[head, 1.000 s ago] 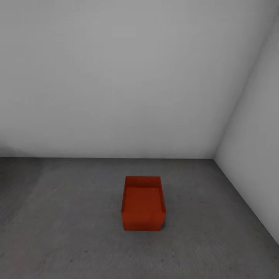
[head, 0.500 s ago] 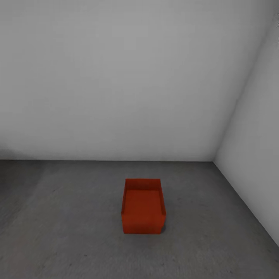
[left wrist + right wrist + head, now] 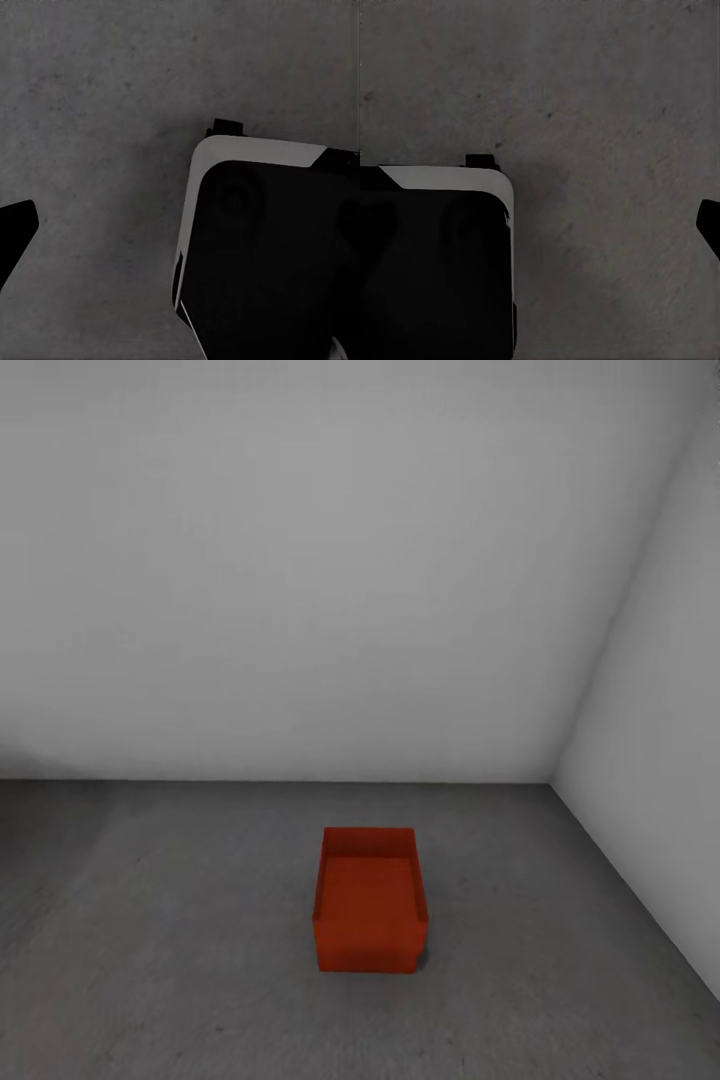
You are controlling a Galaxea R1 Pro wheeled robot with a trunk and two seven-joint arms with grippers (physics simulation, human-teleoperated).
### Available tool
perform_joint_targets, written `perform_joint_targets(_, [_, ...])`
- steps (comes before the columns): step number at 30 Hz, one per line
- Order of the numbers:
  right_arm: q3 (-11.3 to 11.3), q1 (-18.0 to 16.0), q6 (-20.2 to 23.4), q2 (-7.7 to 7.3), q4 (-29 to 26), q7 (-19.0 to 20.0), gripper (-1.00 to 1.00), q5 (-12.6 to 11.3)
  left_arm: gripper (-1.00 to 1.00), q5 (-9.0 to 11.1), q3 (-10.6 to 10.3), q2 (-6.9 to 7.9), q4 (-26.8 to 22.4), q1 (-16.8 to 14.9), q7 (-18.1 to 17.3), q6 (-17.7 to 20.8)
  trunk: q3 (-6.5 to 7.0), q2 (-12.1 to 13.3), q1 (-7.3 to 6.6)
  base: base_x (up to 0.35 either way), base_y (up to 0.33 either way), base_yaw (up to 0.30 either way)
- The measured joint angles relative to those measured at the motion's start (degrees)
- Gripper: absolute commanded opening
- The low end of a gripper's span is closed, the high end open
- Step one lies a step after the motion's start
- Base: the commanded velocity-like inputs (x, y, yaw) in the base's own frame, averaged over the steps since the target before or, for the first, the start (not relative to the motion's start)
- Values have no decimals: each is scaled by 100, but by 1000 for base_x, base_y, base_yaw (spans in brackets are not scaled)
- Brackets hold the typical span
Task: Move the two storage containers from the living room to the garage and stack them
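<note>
One orange-red storage container (image 3: 369,900), rectangular, open-topped, with plain flat walls, sits upright on the rough dark grey concrete floor (image 3: 180,960) of the garage. It stands apart from the white-grey walls, nearer the right-hand corner. Whether it is one box or two stacked cannot be told.

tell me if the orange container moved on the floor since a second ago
No. The storage container sits lower in the head view, but the wall-floor seam dropped by the same amount, so the camera shifted and the container stayed put on the concrete floor.
</note>
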Motion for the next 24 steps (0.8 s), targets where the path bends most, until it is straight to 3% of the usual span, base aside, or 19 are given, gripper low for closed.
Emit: perform_joint_targets(24, [0,0,0,19,0,0,100,1,100,0,0,0,0,1,0,0,217,0,0,0,0,0])
